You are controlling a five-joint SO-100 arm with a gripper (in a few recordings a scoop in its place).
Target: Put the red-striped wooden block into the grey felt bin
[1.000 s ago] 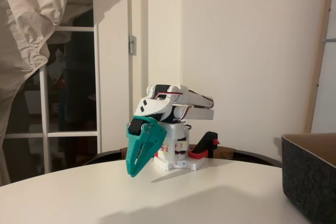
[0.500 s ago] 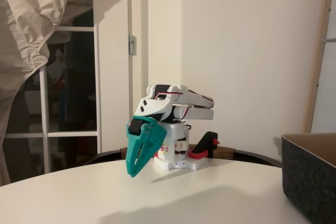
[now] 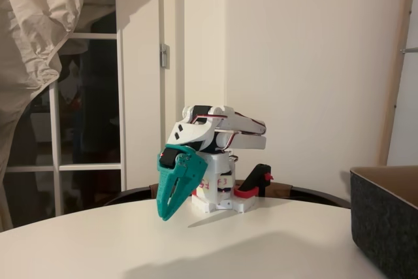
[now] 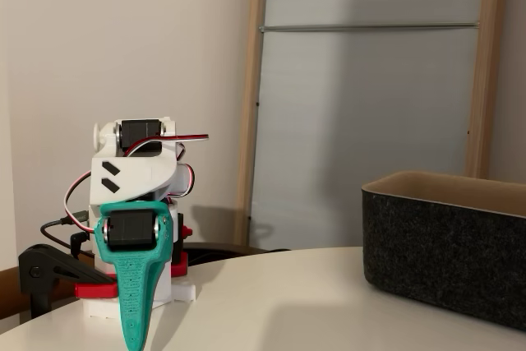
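Note:
The white arm is folded down over its base, and its teal gripper [image 3: 164, 212] [image 4: 134, 341] points down at the white table with its tip well above the surface. Both fingers lie together, shut, with nothing between them. The grey felt bin [image 3: 386, 220] [image 4: 448, 248] stands on the table at the right in both fixed views, well apart from the gripper. Its tan inner face shows along the top rim. The red-striped wooden block is out of view.
A red-and-black plastic clamp [image 3: 256, 184] [image 4: 45, 273] holds the arm's base at the table's far edge. The round white table [image 3: 215, 246] has bare surface between the gripper and the bin. A door and a crumpled sheet stand behind at the left.

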